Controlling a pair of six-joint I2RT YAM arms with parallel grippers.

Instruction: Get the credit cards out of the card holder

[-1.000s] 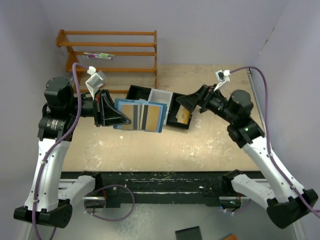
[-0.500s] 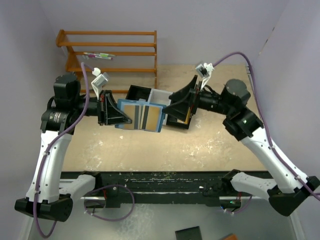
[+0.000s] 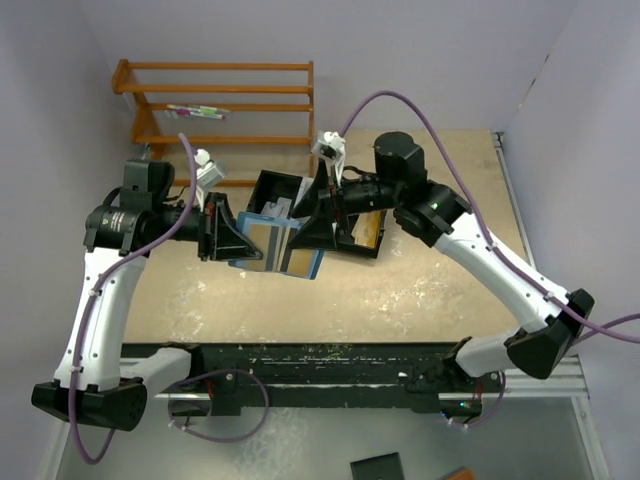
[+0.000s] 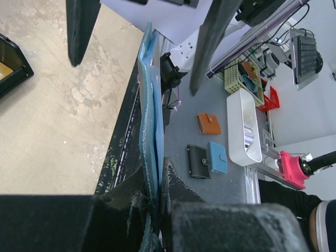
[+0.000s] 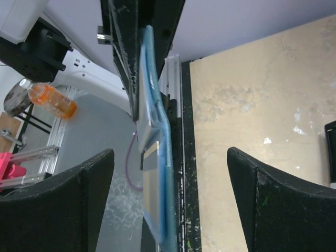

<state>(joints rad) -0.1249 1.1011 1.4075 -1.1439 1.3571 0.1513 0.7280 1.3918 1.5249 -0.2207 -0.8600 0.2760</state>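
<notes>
- Centre frame, the card holder (image 3: 300, 266) is held open above the table, long axis left-right, credit cards (image 3: 264, 240) facing up.
- Left gripper (image 3: 238, 243) clamps its left edge.
- Right gripper (image 3: 300, 238), jaws spread, straddles its right end.

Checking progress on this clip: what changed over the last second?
The right gripper swung left from over the tray to the card holder; its open fingers now flank the holder. The left gripper stayed clamped on the holder; tray unmoved.
</notes>
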